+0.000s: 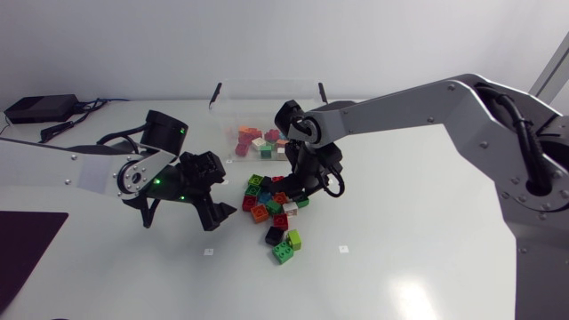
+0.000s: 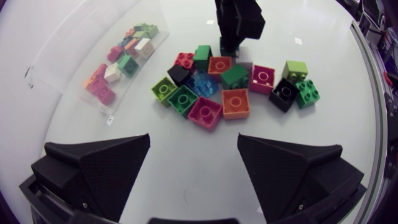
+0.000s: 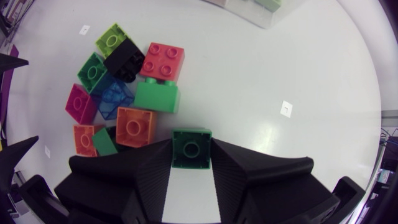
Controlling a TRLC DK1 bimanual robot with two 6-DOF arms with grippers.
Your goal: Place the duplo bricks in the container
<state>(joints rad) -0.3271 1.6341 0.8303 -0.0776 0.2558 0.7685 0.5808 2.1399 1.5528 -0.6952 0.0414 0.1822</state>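
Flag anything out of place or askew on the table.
Nothing looks damaged or spilled. The only disorder is the pile of bricks, loose on the table beside the container. Several are tilted or resting on one another, like the red brick.

A robotics laboratory bench is seen here: a plain white table is served by a left arm and a right arm of metal links, and a clear container is set near its back edge. Small square marks are stuck on the surface in front of the container. Toy bricks are heaped just before it, and a black box with cables is kept far to its left.
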